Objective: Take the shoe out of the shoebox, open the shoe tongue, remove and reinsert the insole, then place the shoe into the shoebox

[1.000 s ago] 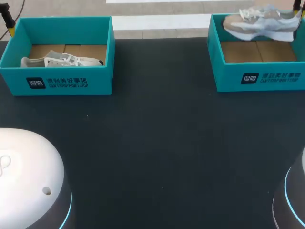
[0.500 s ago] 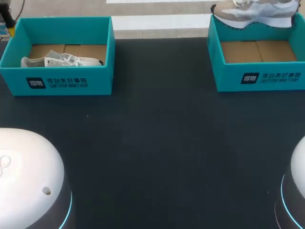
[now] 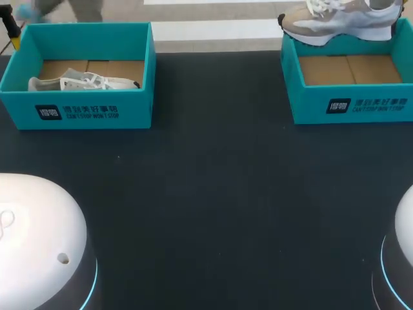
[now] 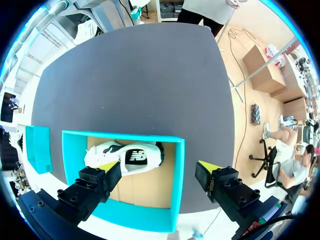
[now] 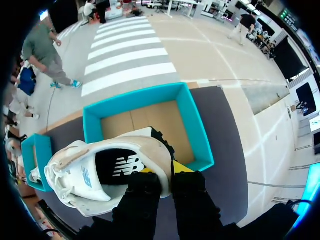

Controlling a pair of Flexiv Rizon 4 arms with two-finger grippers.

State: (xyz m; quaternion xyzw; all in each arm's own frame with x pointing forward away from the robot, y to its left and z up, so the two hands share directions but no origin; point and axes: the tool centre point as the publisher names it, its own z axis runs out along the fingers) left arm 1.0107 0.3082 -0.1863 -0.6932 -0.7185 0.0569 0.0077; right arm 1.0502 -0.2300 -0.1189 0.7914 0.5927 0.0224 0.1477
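Observation:
A white and beige shoe (image 3: 339, 22) hangs above the far edge of the right teal shoebox (image 3: 348, 106). My right gripper (image 5: 165, 169) is shut on its heel rim, one finger inside and one outside. In the right wrist view the shoe (image 5: 100, 175) shows its dark insole, and the shoebox (image 5: 145, 120) lies empty below. A second white shoe (image 3: 84, 82) lies upright in the left teal shoebox (image 3: 77, 110). My left gripper (image 4: 157, 172) hovers open above that shoebox (image 4: 120, 137) and its shoe (image 4: 125, 157), holding nothing; one yellow fingertip (image 3: 11, 29) shows in the head view.
Both boxes stand at the far side of the black table (image 3: 213, 194), one left, one right, with a wide stretch of tabletop between them. My arms' white bases (image 3: 39, 239) sit at the near corners.
The right gripper has lifted its shoe higher out of the right box, shifting it leftward and farther back. The left gripper and the left shoe have stayed put.

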